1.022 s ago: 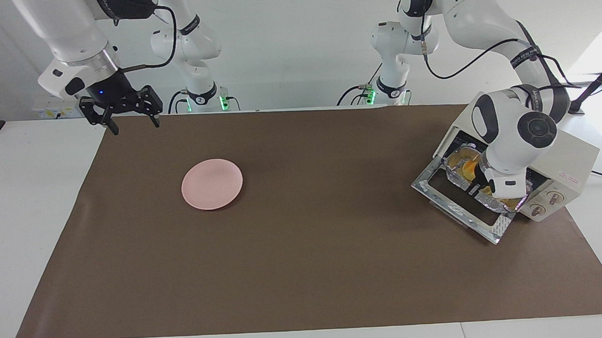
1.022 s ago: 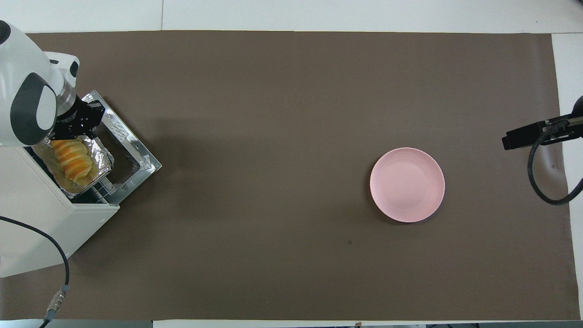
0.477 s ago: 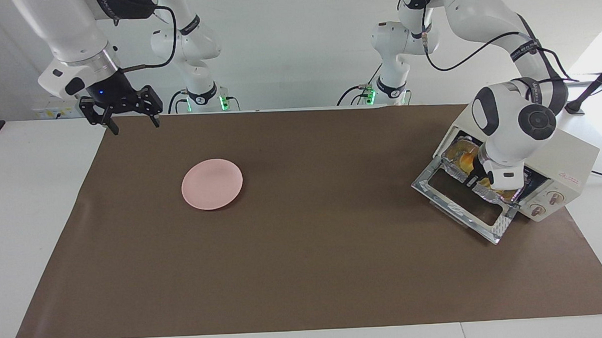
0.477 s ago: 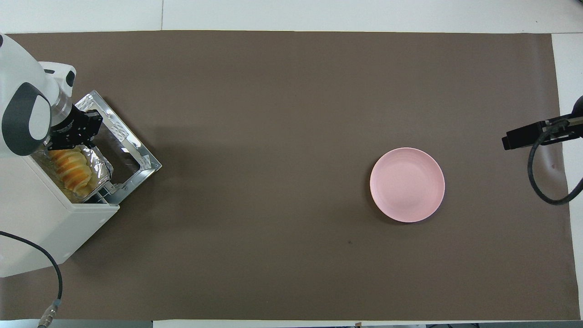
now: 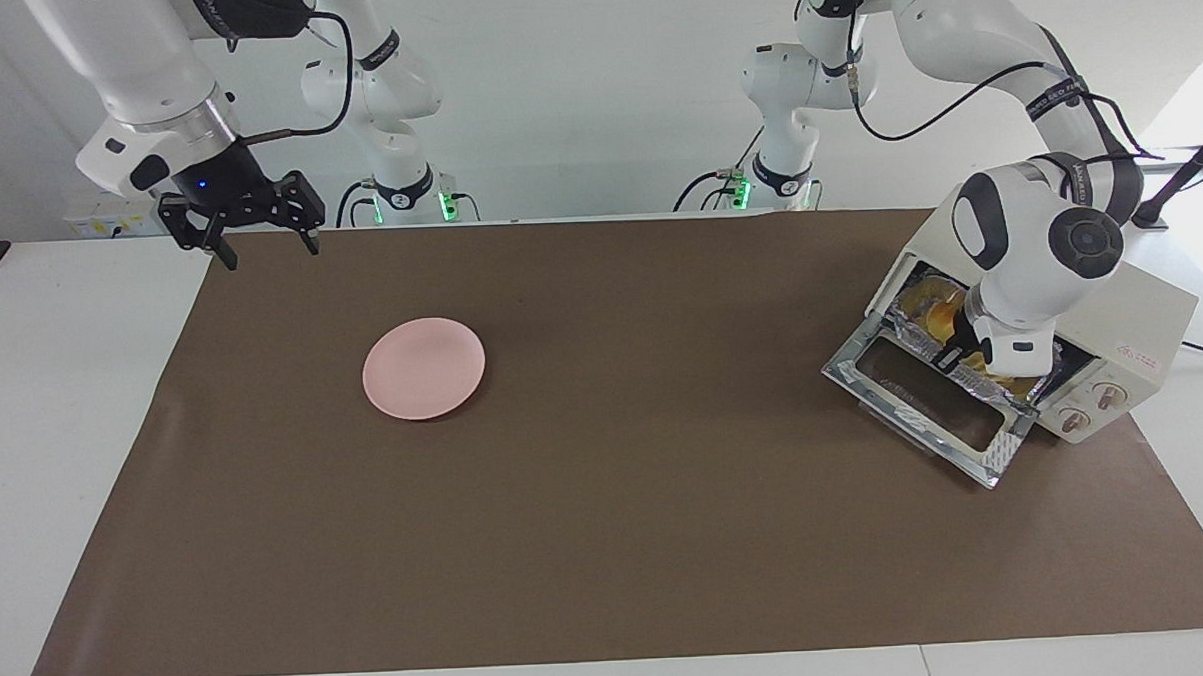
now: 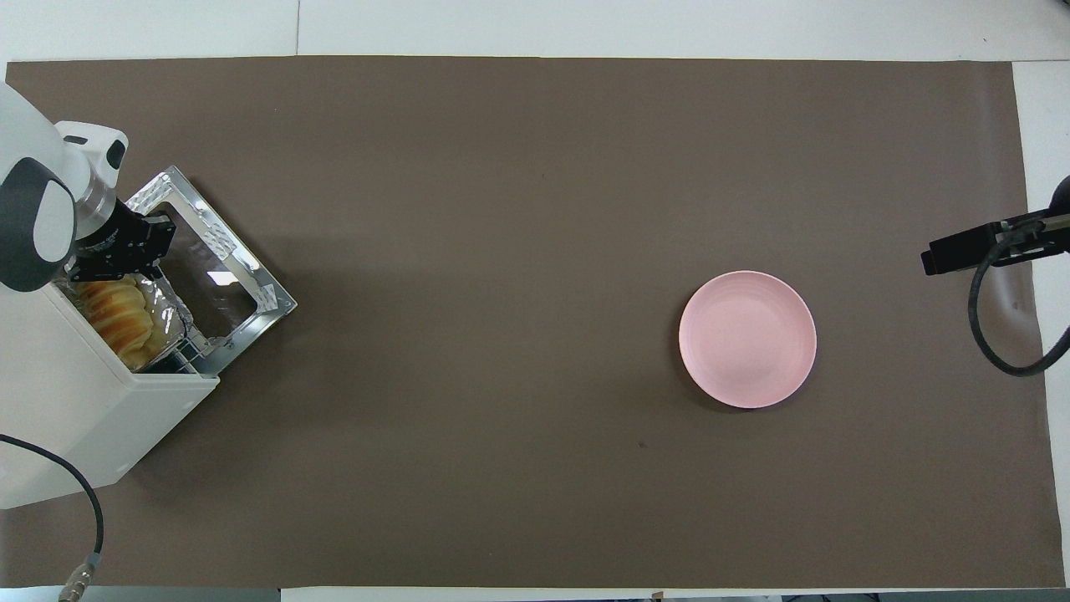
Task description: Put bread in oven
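Sitting at the left arm's end of the tabletop (image 5: 608,538), the oven (image 5: 1132,329) has its door (image 6: 219,276) dropped flat; most of the brown mat is bare, with only a pink plate (image 5: 423,368) toward the right arm's end. Left pincer (image 6: 125,251) is clenched at the oven mouth, on the foil tray (image 6: 167,303) edge; whether it pinches or just presses the foil, can't tell. Bread (image 6: 113,311) lies in that tray on the rack, mostly inside the oven, just beside the pincer and deeper in. Right pincer (image 5: 263,230) hangs released over the mat edge, well apart from everything, waiting.
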`<state>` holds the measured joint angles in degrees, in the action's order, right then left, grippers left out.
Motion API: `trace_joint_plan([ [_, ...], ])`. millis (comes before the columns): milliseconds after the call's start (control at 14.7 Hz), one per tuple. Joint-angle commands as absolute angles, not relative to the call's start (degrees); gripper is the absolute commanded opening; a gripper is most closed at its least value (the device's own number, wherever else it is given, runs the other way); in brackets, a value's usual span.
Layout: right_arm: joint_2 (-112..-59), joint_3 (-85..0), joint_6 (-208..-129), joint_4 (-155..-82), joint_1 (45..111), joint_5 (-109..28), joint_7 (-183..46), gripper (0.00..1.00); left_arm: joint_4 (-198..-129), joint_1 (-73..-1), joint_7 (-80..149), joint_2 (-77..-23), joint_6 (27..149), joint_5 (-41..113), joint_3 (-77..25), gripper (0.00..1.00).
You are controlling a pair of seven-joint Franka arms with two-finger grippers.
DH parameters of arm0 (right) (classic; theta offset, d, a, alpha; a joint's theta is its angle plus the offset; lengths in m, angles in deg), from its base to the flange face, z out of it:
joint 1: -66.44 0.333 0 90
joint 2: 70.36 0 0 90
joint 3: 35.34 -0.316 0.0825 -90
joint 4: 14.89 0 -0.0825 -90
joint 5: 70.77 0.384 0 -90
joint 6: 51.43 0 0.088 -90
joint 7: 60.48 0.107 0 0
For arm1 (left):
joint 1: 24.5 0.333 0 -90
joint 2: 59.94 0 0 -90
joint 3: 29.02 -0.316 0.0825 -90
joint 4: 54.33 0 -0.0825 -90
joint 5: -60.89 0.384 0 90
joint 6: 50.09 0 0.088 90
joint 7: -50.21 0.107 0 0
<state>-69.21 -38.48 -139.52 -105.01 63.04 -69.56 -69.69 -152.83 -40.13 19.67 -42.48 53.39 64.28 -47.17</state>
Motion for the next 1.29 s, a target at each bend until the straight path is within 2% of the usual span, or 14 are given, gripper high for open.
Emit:
trace_joint_plan([
  [0, -68.0, -38.9, -139.8, -106.3, 62.4, -69.4, -68.8, 1.00, -155.1, -40.1, 20.8, -44.7, 52.5, 64.9, -47.2, 0.00],
  [1090, -68.0, -38.9, -139.8, -106.3, 62.4, -69.4, -68.8, 1.00, -155.0, -40.0, 17.1, -44.9, 52.0, 68.4, -47.9, 0.00],
  [1158, -68.0, -38.9, -139.8, -106.3, 62.4, -69.4, -68.8, 1.00, -154.8, -40.0, 17.4, -44.9, 52.0, 68.4, -47.9, 0.28],
  [1226, -68.0, -38.9, -139.8, -106.3, 62.4, -69.4, -68.8, 1.00, -154.8, -40.0, 17.5, -44.9, 52.0, 68.4, -47.9, 0.50],
])
